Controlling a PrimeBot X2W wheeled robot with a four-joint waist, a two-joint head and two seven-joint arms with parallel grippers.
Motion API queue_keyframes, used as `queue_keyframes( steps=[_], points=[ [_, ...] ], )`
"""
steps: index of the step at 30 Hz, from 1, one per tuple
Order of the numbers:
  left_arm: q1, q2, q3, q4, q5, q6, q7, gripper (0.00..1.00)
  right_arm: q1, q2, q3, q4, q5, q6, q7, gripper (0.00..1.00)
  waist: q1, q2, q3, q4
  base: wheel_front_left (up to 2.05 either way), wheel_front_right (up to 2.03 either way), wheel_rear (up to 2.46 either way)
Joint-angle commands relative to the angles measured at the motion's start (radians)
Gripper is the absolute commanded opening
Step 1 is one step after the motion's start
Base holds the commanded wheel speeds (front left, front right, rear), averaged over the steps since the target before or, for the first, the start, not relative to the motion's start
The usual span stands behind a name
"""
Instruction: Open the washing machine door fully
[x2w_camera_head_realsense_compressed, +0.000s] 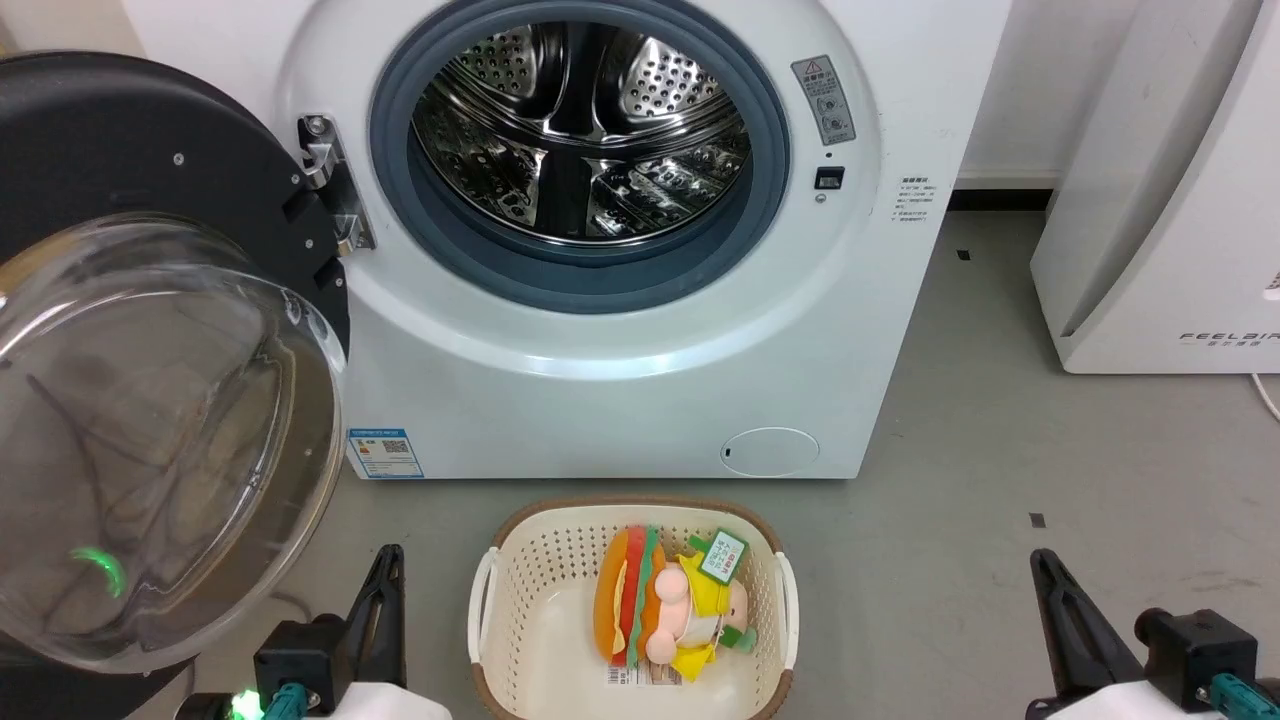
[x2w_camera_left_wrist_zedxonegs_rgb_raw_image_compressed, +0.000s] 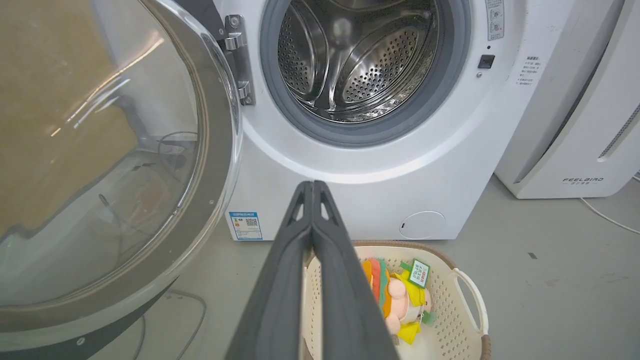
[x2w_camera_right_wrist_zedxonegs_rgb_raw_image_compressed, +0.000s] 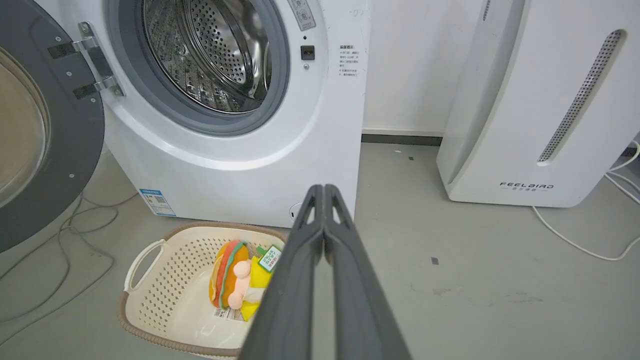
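Washing machine door (x2w_camera_head_realsense_compressed: 150, 420) stands swung wide, just up-left of left gripper (x2w_camera_head_realsense_compressed: 390, 560) fingers. Those & right gripper (x2w_camera_head_realsense_compressed: 1045, 560) fingers pressed together, empty. Looks abt done; next maybe nudge door wider w/ left.

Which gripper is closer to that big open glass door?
Left. The left gripper sits just beside the washing machine door, near its lower edge; the right gripper is far off, past the basket.
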Motion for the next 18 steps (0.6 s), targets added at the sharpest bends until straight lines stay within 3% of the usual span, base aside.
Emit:
queue_keyframes(
  steps=[1, 18],
  points=[
    [-0.018, -0.006, 0.005, -0.004, 0.012, -0.007, 0.004, 0.0, -0.027, 0.001, 0.004, 0.002, -0.01, 0.0, 0.002, 0.0, 0.0, 0.0, 0.0, 0.0, 0.0, 0.0, 0.0],
    [-0.03, -0.023, 0.029, -0.01, 0.042, -0.028, 0.026, 0.0, -0.048, 0.002, 0.013, 0.012, -0.025, 0.0, 0.004, 0.0, 0.0, 0.0, 0.0, -0.002, 0.0, 0.0, 0.0]
  ],
)
